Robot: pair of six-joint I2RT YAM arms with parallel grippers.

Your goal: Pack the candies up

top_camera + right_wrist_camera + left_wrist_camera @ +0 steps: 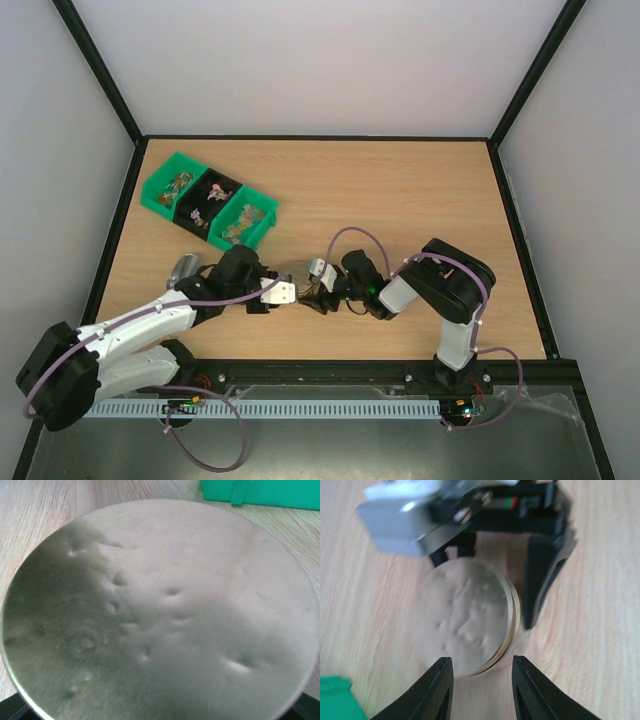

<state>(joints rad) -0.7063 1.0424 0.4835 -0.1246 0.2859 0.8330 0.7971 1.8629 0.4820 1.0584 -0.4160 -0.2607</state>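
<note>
Both my grippers at the lid (465, 620); candies (212, 196) well apart from them, in the green bin (160, 188)

Candies: tiny mixed-colour specks, pinkish and brown, in all three compartments, far-left on the wood-grain table (420, 190); white walls, black frame posts; left gripper (482, 662) fingers apart at the near edge of the round, whitish, dented lid; right gripper (318, 294) fingers (536, 580) flank it, clamped or not I can't tell; left-wrist view blurred; wrappers too small to read.
</note>
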